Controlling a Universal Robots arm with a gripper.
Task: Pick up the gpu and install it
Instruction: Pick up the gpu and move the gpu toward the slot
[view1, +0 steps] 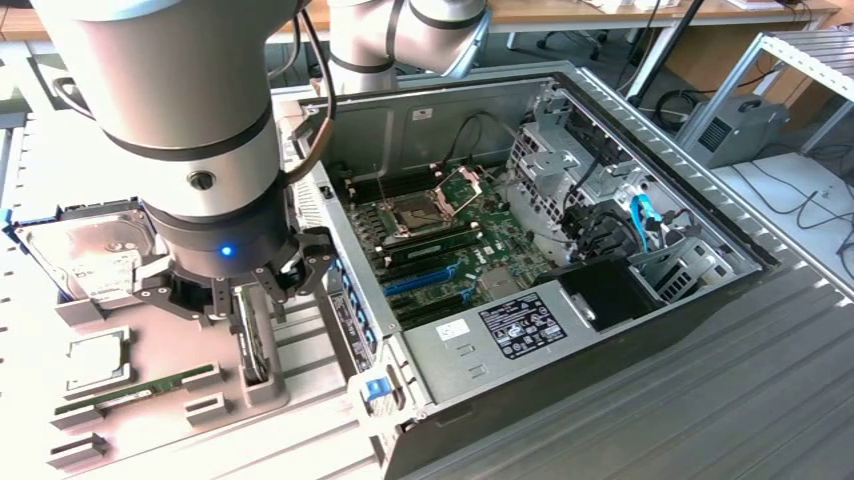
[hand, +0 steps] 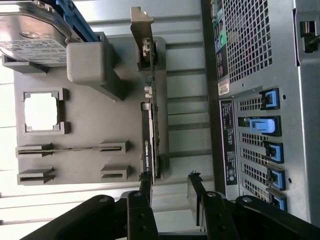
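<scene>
Item one, the gpu: I am seeing it standing on its long edge in a slot of the grey parts holder, black body edge-on to the wrist camera, its silvery bracket at the end farther from the gripper. In the exterior view the gpu is sitting just beside the outer wall of the open computer case, on the exterior view's left of it and not inside it. Item two, the gripper: it is hanging above the near end of the card with its jaws part open and grasping nothing. One of its fingers is lining up with the card's end while the other is standing off toward the case, and I cannot tell whether the first is touching. From outside, the gripper is hovering low over the holder. Item three, holder contents: a silver hard drive with a white label is resting in the far corner, a square processor chip is lying flat in its pocket, and a slim green memory stick is standing in its own slot. All three are keeping well apart from the card. Item four, the case: its motherboard is lying exposed, with blue expansion slots near the rear wall.
</scene>
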